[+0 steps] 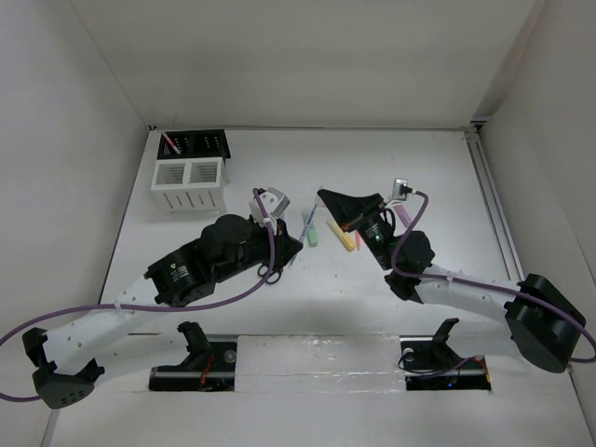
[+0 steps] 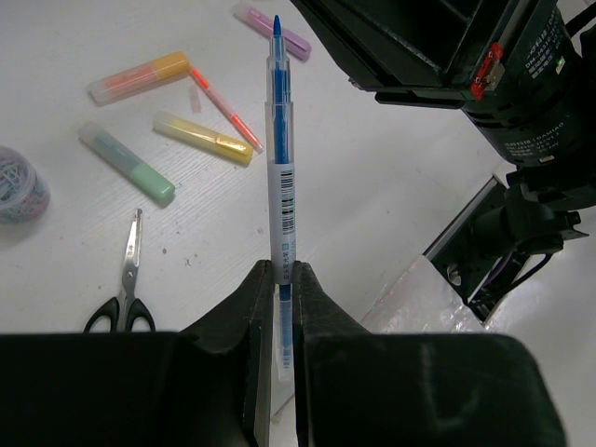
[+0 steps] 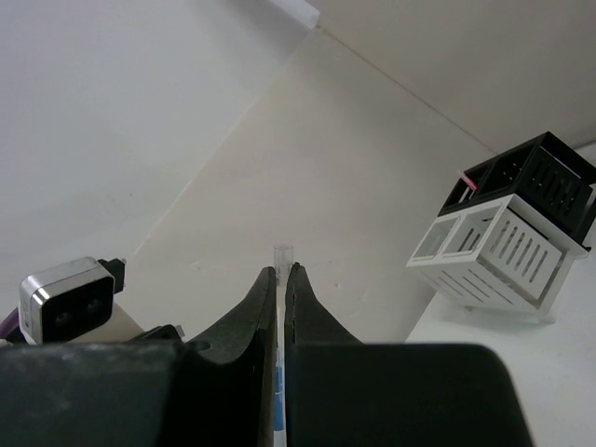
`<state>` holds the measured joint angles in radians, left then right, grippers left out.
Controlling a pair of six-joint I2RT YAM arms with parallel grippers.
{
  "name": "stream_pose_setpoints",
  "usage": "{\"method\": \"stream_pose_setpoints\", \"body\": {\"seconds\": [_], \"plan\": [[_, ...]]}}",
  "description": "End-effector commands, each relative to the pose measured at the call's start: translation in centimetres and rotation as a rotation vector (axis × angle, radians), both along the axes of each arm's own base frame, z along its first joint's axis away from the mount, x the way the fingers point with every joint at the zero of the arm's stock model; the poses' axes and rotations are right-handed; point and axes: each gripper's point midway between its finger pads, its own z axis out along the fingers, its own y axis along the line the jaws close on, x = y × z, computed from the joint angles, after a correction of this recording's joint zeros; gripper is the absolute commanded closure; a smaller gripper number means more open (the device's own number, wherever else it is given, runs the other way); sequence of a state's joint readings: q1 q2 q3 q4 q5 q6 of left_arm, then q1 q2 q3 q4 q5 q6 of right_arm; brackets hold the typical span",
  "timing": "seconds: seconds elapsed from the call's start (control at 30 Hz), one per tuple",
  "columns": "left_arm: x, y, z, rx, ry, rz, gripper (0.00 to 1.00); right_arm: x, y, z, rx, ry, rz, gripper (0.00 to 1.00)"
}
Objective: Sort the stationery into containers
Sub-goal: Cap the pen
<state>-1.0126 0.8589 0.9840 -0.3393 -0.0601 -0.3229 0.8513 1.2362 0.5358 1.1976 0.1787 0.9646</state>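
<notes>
Eyes on the containers first: the white slatted organizer point(image 1: 189, 199) sits at the back left of the table point(image 1: 438, 168), its two compartments open to the top. The black mesh holder point(image 1: 210, 143) is right behind it and touching. One pink-red pen point(image 1: 171, 142) leans in the holder's left cell.

My left gripper point(image 2: 279, 272) has its jaws pinched narrow on a blue pen point(image 2: 282, 177), which is off the table and pointing away from the wrist. My right gripper point(image 3: 281, 272) is clamped just as tight, with a thin clear pen point(image 3: 280, 251) cap poking out of the slit.

Loose on the table I've got an orange marker point(image 2: 140, 76), a yellow marker point(image 2: 203, 138), a green marker point(image 2: 126, 164), a purple marker point(image 2: 272, 30) and a thin orange-red pen point(image 2: 223, 104). Nearer are the scissors point(image 2: 126, 293), and left of the markers is the purplish tub point(image 2: 19, 184). The right arm's black bulk crowds in close beside the blue pen's tip.
</notes>
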Motion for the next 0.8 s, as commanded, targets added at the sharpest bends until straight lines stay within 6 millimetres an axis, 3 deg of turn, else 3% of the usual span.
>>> {"method": "stream_pose_setpoints", "body": {"seconds": [0.0, 0.77], "plan": [[0.1, -0.3, 1.4, -0.05, -0.024, -0.001, 1.0, -1.1, -0.9, 3.7, 0.087, -0.087, 0.011, 1.0], [0.5, 0.3, 1.5, -0.044, -0.035, 0.037, 1.0, -1.5, -0.1, 2.7, 0.062, -0.062, 0.055, 1.0]]}}
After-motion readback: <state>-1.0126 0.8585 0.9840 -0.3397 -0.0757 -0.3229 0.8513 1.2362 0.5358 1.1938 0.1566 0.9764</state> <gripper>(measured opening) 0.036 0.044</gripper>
